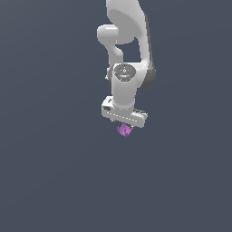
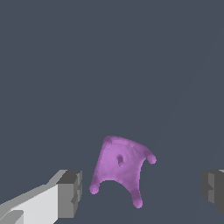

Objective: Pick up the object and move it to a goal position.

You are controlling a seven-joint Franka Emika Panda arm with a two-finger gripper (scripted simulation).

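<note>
In the wrist view the gripper (image 2: 142, 192) stands wide, its grey pads (image 2: 70, 193) well clear of the purple lump (image 2: 119, 166) lying between them, touching neither. In the exterior view the lump (image 1: 124, 130) peeks out just under the gripper (image 1: 124, 123); whether it rests on the grey floor (image 1: 54, 172) is hard to say.

object (image 2: 119, 168) between the spread fingers (image 2: 70, 193) of the hand (image 2: 142, 192)
</note>
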